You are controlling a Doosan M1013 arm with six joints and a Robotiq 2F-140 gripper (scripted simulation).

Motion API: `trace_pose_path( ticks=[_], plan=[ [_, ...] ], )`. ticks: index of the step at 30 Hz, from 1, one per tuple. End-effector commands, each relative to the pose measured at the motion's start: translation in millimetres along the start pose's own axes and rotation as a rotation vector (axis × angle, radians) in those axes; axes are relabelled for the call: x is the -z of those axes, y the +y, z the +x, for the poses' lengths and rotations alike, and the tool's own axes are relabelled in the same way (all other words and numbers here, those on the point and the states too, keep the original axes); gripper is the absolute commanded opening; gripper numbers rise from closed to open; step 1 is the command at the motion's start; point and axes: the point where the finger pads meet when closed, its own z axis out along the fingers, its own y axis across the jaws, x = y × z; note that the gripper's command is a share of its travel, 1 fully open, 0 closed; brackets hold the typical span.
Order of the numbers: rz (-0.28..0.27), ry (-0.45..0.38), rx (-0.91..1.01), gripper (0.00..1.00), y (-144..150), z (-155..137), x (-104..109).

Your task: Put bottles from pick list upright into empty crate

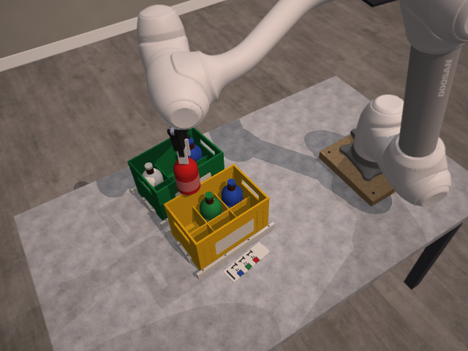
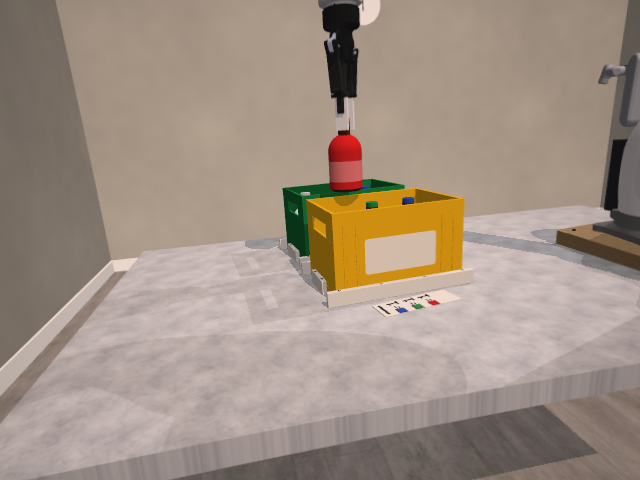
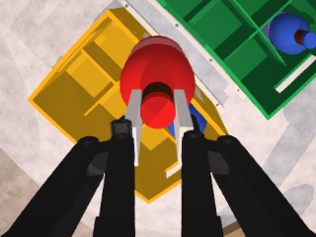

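Observation:
My gripper [image 1: 183, 157] [image 2: 344, 124] [image 3: 157, 105] is shut on the neck of a red bottle [image 1: 186, 175] [image 2: 345, 173] [image 3: 158, 64], held upright above the yellow crate's side facing the green crate. The yellow crate [image 1: 208, 249] [image 2: 348, 248] [image 3: 54, 104] holds a green bottle [image 1: 210, 208] [image 2: 371, 205] and a blue bottle [image 1: 231, 194] [image 2: 408, 200] [image 3: 197, 118]. The green crate [image 1: 151, 196] [image 2: 295, 227] holds a white bottle [image 1: 153, 177] and another blue bottle [image 1: 194, 151] [image 3: 288, 35]. The pick list [image 1: 260, 249] [image 2: 447, 297] shows blue, green, red; each number looks like 1.
Pale rails [image 1: 236, 252] [image 2: 400, 288] edge the yellow crate's base. More low rails lie by the green crate. Dividers split both crates into compartments. The arm's base stands on a wooden board [image 1: 346, 175] [image 2: 589, 242] to the right.

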Motion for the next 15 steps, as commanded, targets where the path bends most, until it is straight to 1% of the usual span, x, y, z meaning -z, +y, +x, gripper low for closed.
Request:
trace_pose_path(
  ticks=[1, 15],
  plan=[
    [0.000, 0.000, 0.000, 0.00, -5, 1, 0],
    [0.000, 0.000, 0.000, 0.00, -29, 3, 0]
  ],
)
